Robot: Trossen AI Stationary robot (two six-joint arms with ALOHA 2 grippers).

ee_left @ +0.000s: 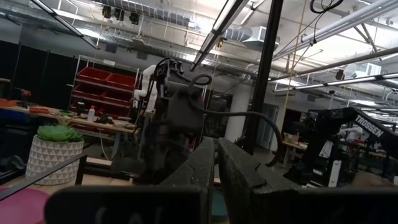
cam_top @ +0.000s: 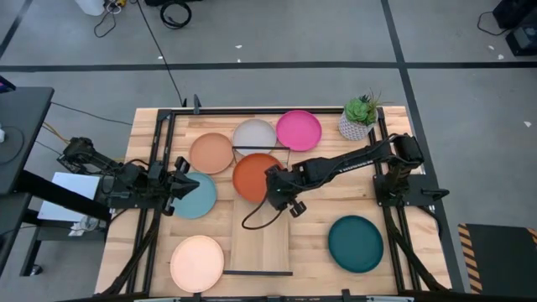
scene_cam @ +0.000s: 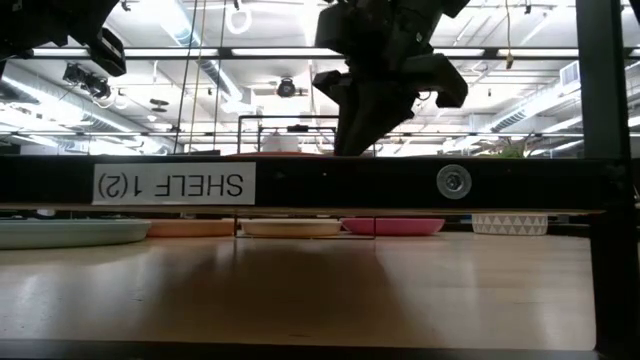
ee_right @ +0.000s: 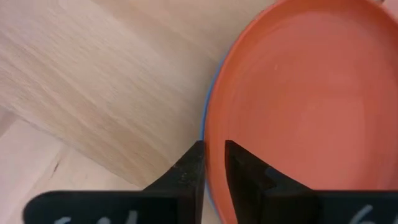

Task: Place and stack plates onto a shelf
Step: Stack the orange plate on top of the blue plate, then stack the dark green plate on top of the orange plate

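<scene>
Peach plate (cam_top: 197, 263) lies flat nearest the front edge of the wooden tabletop (cam_top: 319, 281), dark teal plate (cam_top: 355, 243) opposite it on the right. Shelf (cam_top: 261, 239), a long pale-wood board with black bars at its ends, runs front to back down the middle. Right claw (cam_top: 278, 200) sits at the orange plate's (cam_top: 255, 176) rim on the shelf, fingers (ee_right: 189, 176) nearly together, holding nothing; a blue edge (ee_right: 204, 124) shows under the orange. Left claw (cam_top: 186, 185), fingers closed on nothing, hangs over the light teal plate (cam_top: 196, 196). Farther back: tan plate (cam_top: 211, 153), grey plate (cam_top: 253, 134), magenta plate (cam_top: 299, 130). All round, shallow, matte. Potted plant (cam_top: 360, 116) at the far right.
</scene>
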